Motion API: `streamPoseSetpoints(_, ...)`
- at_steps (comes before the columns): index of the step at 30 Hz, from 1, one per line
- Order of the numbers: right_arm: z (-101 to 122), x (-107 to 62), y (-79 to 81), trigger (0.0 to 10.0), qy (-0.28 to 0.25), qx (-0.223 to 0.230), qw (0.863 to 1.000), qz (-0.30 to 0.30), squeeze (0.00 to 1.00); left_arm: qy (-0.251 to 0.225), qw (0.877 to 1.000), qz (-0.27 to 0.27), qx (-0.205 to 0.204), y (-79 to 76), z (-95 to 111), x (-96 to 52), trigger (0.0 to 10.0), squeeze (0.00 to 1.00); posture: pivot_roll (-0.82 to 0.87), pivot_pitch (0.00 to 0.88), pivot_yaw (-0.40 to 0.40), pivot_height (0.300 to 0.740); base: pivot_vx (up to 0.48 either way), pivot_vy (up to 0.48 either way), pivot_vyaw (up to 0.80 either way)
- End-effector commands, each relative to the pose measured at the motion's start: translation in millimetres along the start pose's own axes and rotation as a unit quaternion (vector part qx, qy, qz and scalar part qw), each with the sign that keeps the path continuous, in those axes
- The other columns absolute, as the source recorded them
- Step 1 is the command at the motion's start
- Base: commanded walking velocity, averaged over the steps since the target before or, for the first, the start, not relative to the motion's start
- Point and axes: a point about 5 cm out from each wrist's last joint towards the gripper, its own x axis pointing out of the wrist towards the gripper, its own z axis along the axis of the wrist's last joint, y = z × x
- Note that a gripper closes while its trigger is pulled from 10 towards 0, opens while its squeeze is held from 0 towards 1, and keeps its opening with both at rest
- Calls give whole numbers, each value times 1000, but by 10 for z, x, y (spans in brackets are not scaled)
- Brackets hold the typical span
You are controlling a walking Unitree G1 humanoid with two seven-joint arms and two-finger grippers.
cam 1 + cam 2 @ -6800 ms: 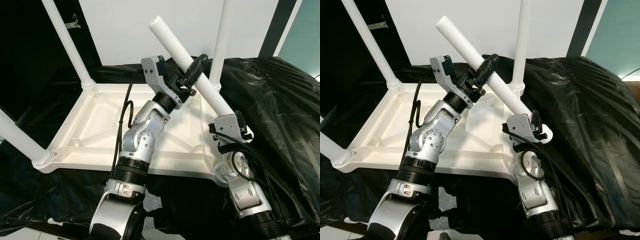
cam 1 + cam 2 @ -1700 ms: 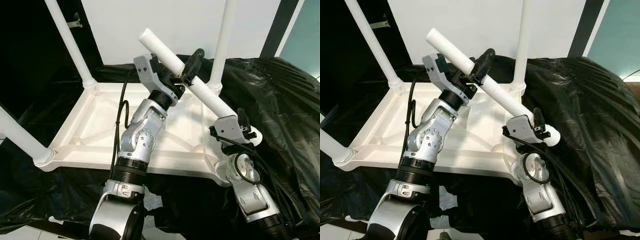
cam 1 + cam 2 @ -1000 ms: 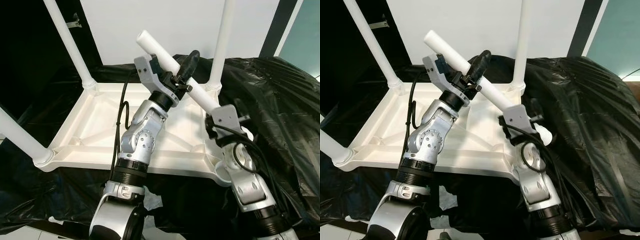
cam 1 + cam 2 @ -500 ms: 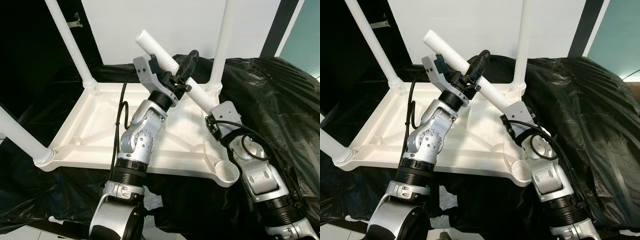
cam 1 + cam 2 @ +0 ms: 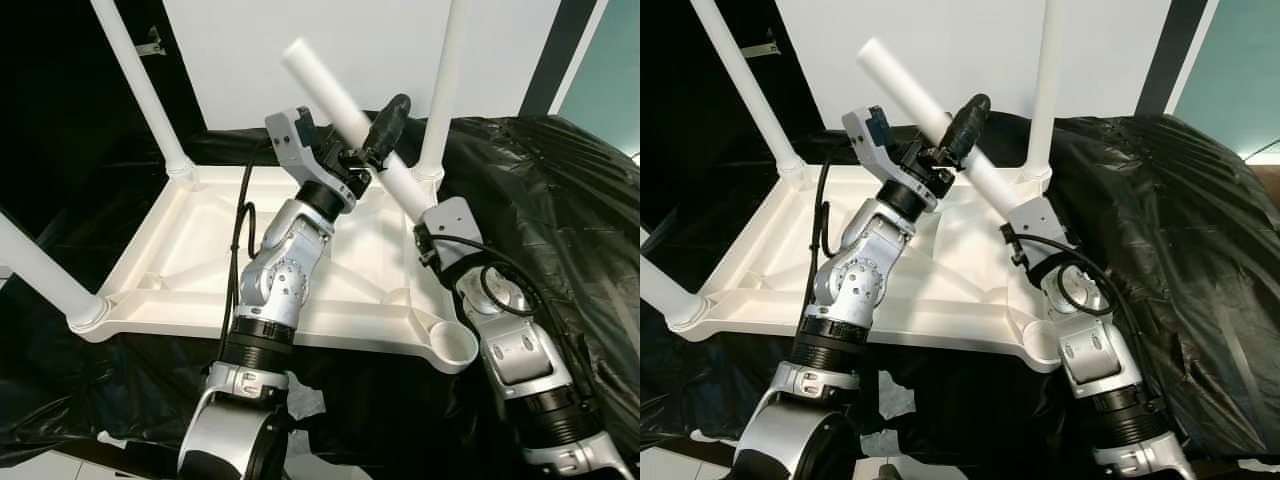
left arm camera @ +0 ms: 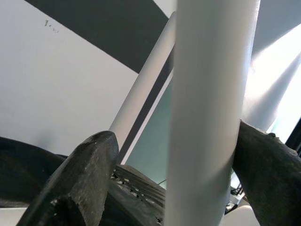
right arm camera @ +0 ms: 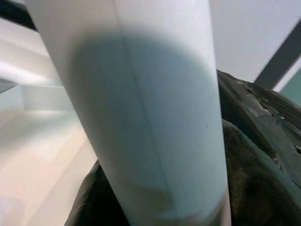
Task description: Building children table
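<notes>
An upturned white table top [image 5: 200, 250] lies on black plastic sheeting. Three white legs stand in its corners: far left [image 5: 140, 90], near left [image 5: 35, 270] and far right [image 5: 447, 80]. The near right corner socket [image 5: 452, 345] is empty. A loose white leg [image 5: 330, 90] slants in the air above the right side of the top. My left gripper [image 5: 368, 140] is open around its middle, and in the left wrist view the black fingers [image 6: 84, 179] flank the leg [image 6: 207, 94]. My right gripper [image 5: 432, 218] is shut on its lower end, above and behind the empty socket.
Crumpled black sheeting [image 5: 560, 200] rises in a mound to the right of the table top. A white wall panel [image 5: 350, 40] stands behind it. Pale floor [image 5: 40, 465] shows at the near left edge.
The loose leg has tipped more upright, its upper end risen. My right arm has shifted its gripper sideways, which uncovered the empty socket.
</notes>
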Motion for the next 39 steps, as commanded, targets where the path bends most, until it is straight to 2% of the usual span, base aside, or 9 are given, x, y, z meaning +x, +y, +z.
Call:
streamPoseSetpoints(1, -17, -29, -15, 0, 0, 10, 1000, -29, 0, -9, 1000, 1, -18, -59, -46, 35, 10000, 0, -109, 0, 63, 740, 0, 0, 0)
streamPoseSetpoints(8, -196, -93, 81, 0, -1, -2, 994, -106, 0, -8, 1000, -1, -19, -70, -50, 50, 10000, 0, -100, 0, 63, 740, 0, 0, 0)
streamPoseSetpoints(19, -178, -54, 218, 0, -14, -15, 996, -91, 0, -10, 1000, 0, -16, -63, -36, 29, 10000, 0, -86, 0, 56, 740, 0, 0, 0)
streamPoseSetpoints(20, -158, -48, 236, 0, -18, -17, 996, -85, 0, -12, 1000, -2, -16, -67, -30, 25, 863, 0, -87, 0, 55, 740, 0, 0, 0)
streamPoseSetpoints(23, -150, -45, 245, 0, -19, -18, 996, -81, 0, -14, 1000, -4, -17, -71, -28, 23, 863, 0, -89, 0, 55, 740, 0, 0, 0)
streamPoseSetpoints(24, -142, -44, 253, 4157, -21, -22, 997, -78, 0, -14, 1000, -8, -18, -78, -29, 21, 0, 0, -91, 0, 55, 740, 0, 0, 0)
streamPoseSetpoints(25, -137, -44, 259, 10000, -23, -28, 996, -76, 0, -15, 1000, -11, -19, -84, -33, 19, 0, 0, -95, 0, 54, 740, 0, 0, 0)
streamPoseSetpoints(38, -96, -26, 194, 10000, -23, -23, 996, -81, 0, -15, 999, -18, -23, -109, -61, 12, 0, 0, -99, 0, 38, 740, 0, 0, 0)
streamPoseSetpoints(39, -79, -28, 176, 10000, -18, -11, 997, -79, 1000, -16, 999, -16, -24, -110, -68, 1, 0, 0, -97, 0, 33, 740, 0, 0, 0)
